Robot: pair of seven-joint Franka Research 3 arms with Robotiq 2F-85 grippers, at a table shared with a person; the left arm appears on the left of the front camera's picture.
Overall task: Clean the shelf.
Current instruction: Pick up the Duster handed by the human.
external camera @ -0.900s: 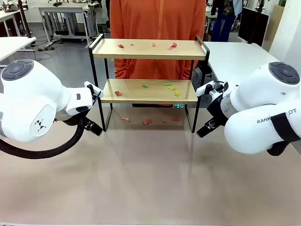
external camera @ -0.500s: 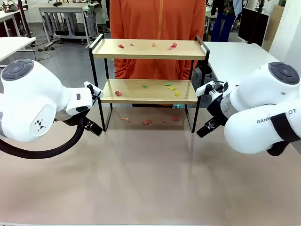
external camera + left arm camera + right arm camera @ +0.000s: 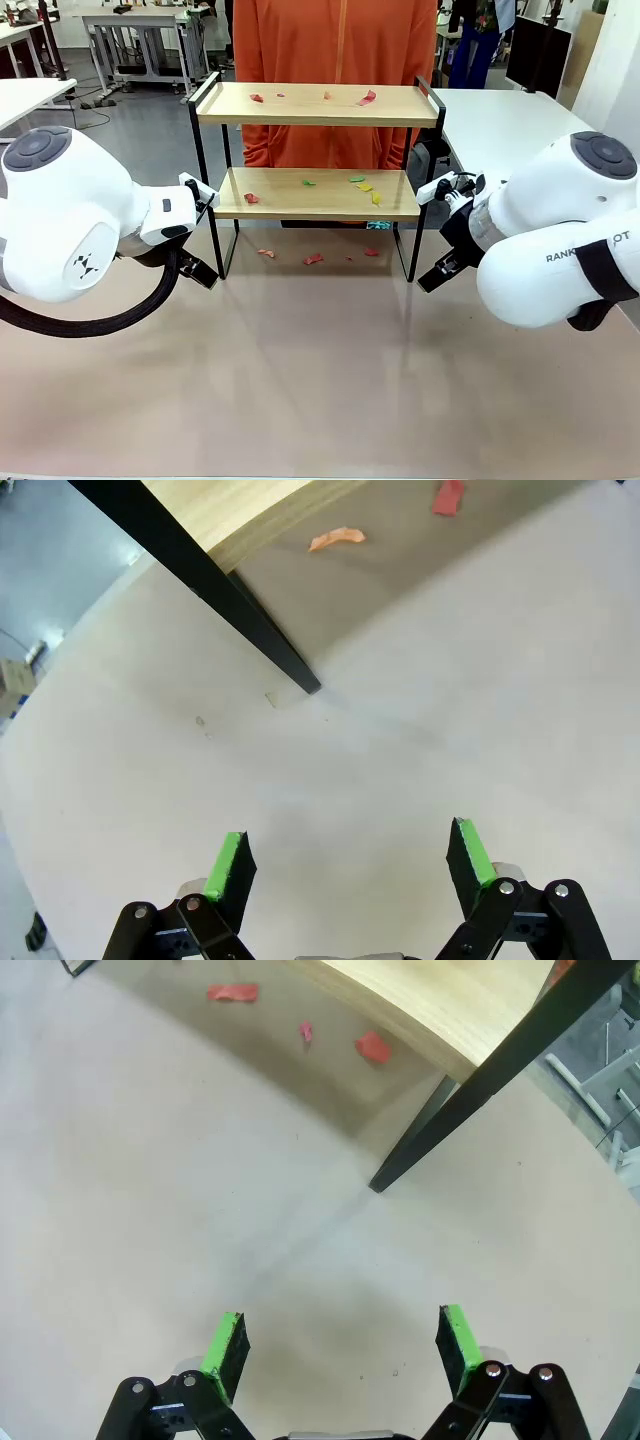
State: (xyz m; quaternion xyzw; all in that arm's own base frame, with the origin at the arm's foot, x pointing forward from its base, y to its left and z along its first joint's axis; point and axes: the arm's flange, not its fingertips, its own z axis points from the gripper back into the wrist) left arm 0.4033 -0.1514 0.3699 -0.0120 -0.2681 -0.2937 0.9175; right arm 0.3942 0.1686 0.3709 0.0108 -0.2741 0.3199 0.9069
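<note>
Two boards of the shelf (image 3: 317, 150) carry small coloured scraps (image 3: 368, 98), and more scraps lie on the table (image 3: 320, 400) beneath it. The shelf stands at the middle of the table's far edge, just in front of a person (image 3: 335, 40) in orange. The left gripper (image 3: 348, 855) hangs low over the table near the shelf's left front leg (image 3: 200, 590), its jaws wide with nothing between them. The right gripper (image 3: 342, 1335) mirrors it beside the right front leg (image 3: 480, 1100), jaws equally wide and empty. This flanking stance seems chosen to keep the open front of the shelf free while each arm waits close to its own end. Cleaning looks not yet begun.
</note>
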